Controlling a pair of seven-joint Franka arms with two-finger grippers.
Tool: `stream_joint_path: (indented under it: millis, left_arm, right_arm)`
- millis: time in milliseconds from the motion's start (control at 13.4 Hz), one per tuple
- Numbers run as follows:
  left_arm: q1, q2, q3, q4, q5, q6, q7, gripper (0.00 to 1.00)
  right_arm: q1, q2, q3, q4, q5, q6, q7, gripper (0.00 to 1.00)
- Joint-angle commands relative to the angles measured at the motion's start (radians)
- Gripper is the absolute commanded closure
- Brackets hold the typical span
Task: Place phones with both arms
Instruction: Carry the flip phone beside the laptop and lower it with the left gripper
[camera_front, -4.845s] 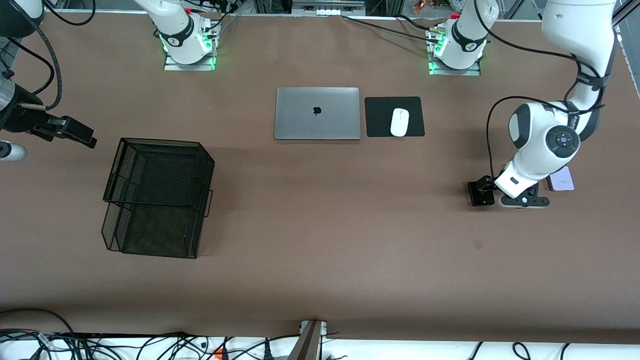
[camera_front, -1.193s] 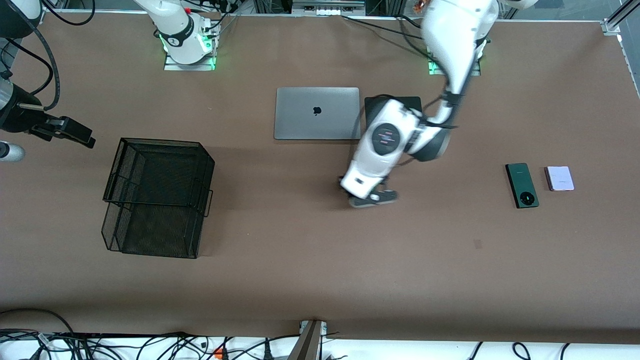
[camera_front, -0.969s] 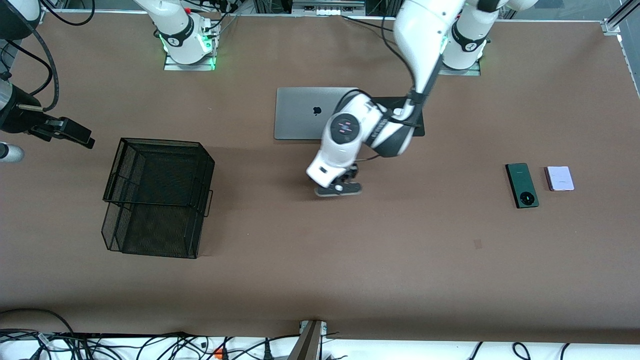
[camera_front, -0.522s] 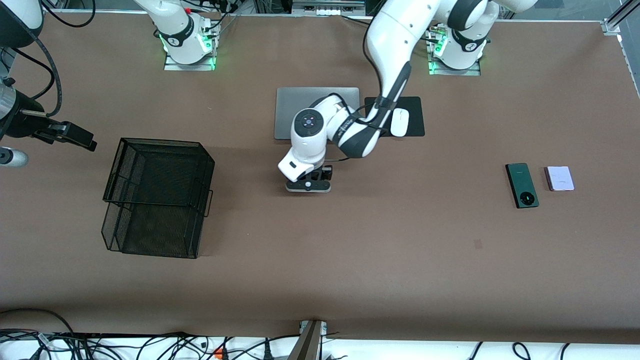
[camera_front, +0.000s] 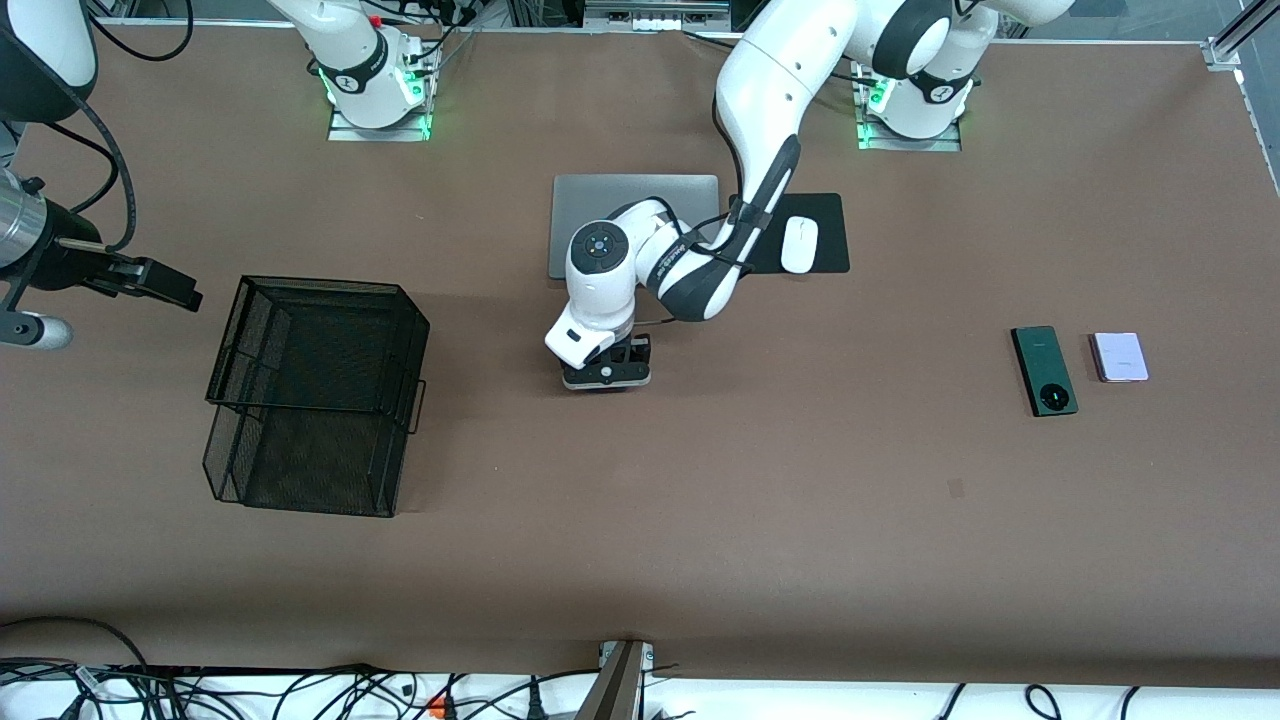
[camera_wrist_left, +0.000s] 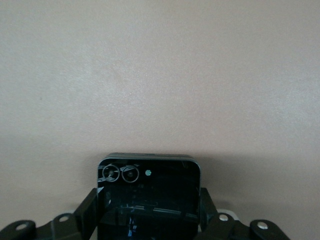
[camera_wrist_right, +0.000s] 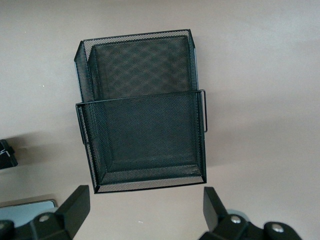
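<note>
Black phone (camera_wrist_left: 148, 200) clamped in left gripper (camera_front: 606, 372) | right gripper (camera_wrist_right: 145, 207) spread over mesh basket (camera_wrist_right: 142, 112)

Robot lab (bolted arm bases (camera_front: 378, 95), loose cables (camera_front: 300, 690))

The laptop (camera_front: 600, 225) was partly covered by the left arm; the black phone (camera_wrist_left: 148, 197) was cut off at 6 o'clock.

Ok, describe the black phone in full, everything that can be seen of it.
The black phone is small, squarish and round-cornered, with a glossy dark face that mirrors the rig. Two ringed camera lenses and a small dot sit along one edge. The left gripper is shut on it, one finger on each side edge, holding it back side up and level over bare table, between the laptop and the front camera.
</note>
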Motion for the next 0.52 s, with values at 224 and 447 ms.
stream_joint_path:
  millis: [224,447]
  left_arm:
    - [-0.01,0.013,0.037,0.051,0.021,-0.009,-0.074,0.0]
    - [0.011,-0.05,0.049,0.05,0.021,-0.094,-0.059,0.0]
  right_arm:
    - [-0.004,0.003,0.002,0.019,0.005,-0.014,0.0,0.0]
    - [-0.004,0.009,0.002,0.019,0.005,-0.02,-0.005,0.0]
